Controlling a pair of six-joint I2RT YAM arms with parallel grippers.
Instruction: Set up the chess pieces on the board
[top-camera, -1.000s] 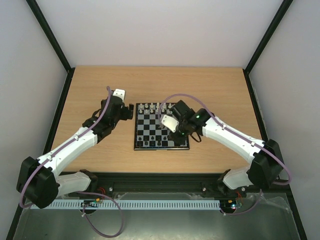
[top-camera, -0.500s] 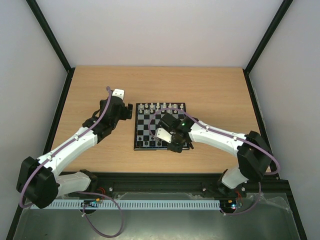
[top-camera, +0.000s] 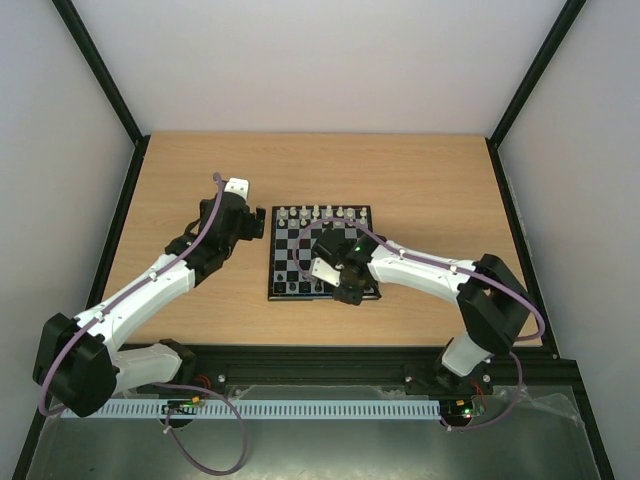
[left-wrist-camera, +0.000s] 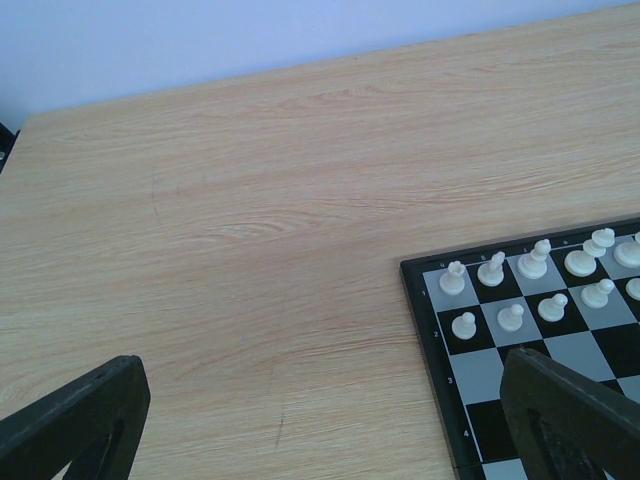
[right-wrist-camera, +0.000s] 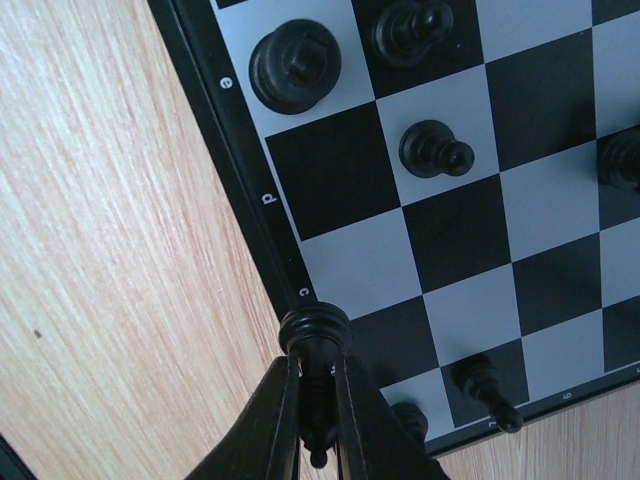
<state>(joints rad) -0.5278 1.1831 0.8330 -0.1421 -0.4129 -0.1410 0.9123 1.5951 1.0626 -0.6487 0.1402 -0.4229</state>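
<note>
The board (top-camera: 285, 296) lies at the table's middle, with white chess pieces (top-camera: 316, 213) along its far rows and black pieces (top-camera: 300, 288) along its near rows. My right gripper (top-camera: 347, 287) hangs over the board's near right part, shut on a black chess piece (right-wrist-camera: 315, 335) held base-first above the board's edge (right-wrist-camera: 258, 228). Other black pieces (right-wrist-camera: 294, 65) stand on squares nearby. My left gripper (top-camera: 258, 222) is open and empty, just left of the board's far left corner. In the left wrist view white pieces (left-wrist-camera: 492, 270) stand on the board (left-wrist-camera: 425, 328).
Black frame rails (top-camera: 128, 210) line the wooden table's (top-camera: 420, 180) left and right sides. The right arm (top-camera: 430, 268) reaches across the board's near right corner.
My right gripper has swung from the board's right middle down to its near right part, with the arm's elbow folding in. The left arm has not moved.
</note>
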